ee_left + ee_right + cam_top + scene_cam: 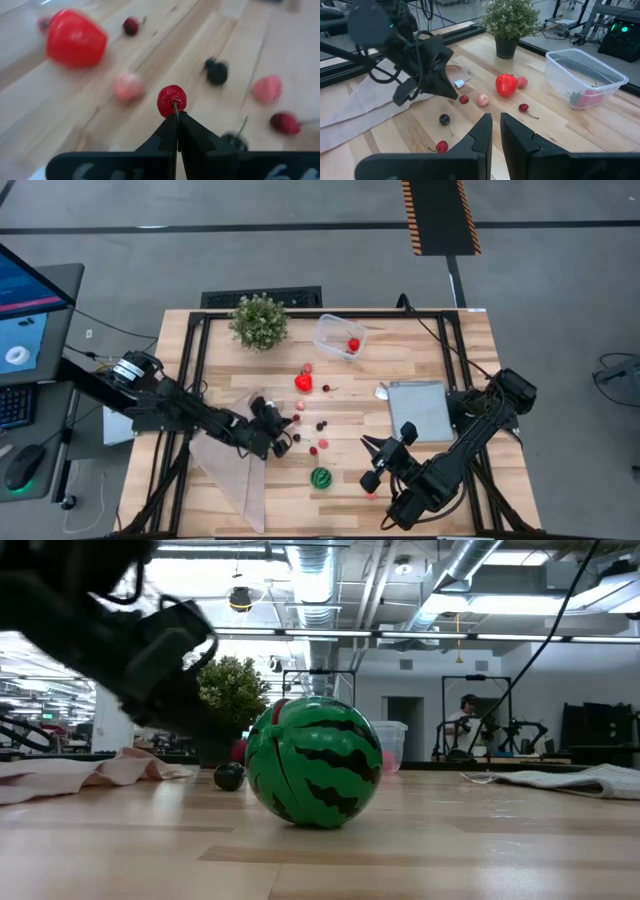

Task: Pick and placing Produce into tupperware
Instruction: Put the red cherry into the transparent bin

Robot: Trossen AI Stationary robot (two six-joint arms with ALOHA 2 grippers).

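Potted plant (259,321) stands at the table's far edge, beside the clear tupperware (338,336), which holds one red piece (353,344). Grey sheet (421,409) lies on the right, a beige cloth (232,470) on the left under the left arm. Produce is scattered mid-table: big red fruit (303,382), pink and dark bits around it, striped green ball (320,477) nearer the front, apart from the rest. Left gripper (176,117) is low over the scatter, arm stretched in from the left, fingers pinched closed on the stem of a small red cherry (171,99). Right gripper (495,125) hovers near the front right, angled toward centre, fingers nearly closed with a narrow gap, empty.
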